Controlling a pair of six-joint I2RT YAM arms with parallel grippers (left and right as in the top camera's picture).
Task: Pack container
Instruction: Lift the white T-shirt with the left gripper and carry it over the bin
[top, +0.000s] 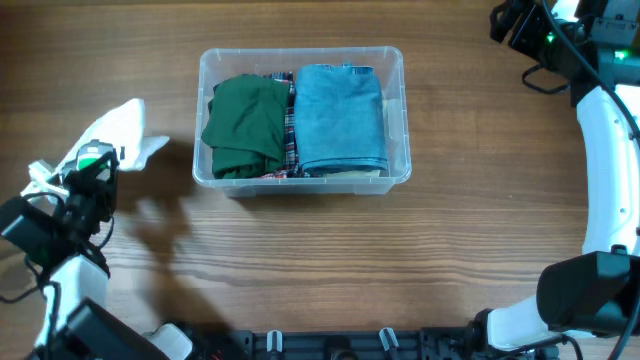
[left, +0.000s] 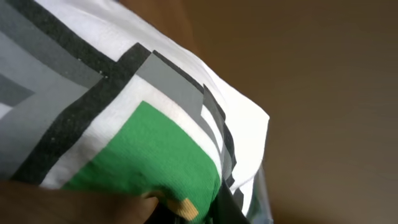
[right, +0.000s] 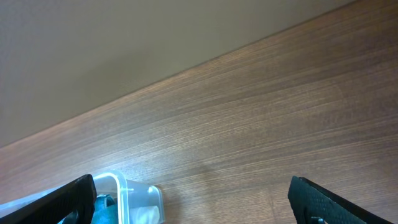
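Left gripper (top: 92, 165) seems to pinch the white shirt (top: 118, 128) up off the table (top: 320, 270), ready for the container (top: 404, 120). Right gripper (right: 193, 202) sits parked aside, fingers (right: 71, 202) spread.

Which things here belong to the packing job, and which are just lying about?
Job: clear plastic container; green garment, plaid garment and folded jeans inside it; white printed garment held by the left tool.
Not part of it: wooden table; open right tool.

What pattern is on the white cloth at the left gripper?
White cloth with grey and black angular bands plus a green block; best in left wrist view.
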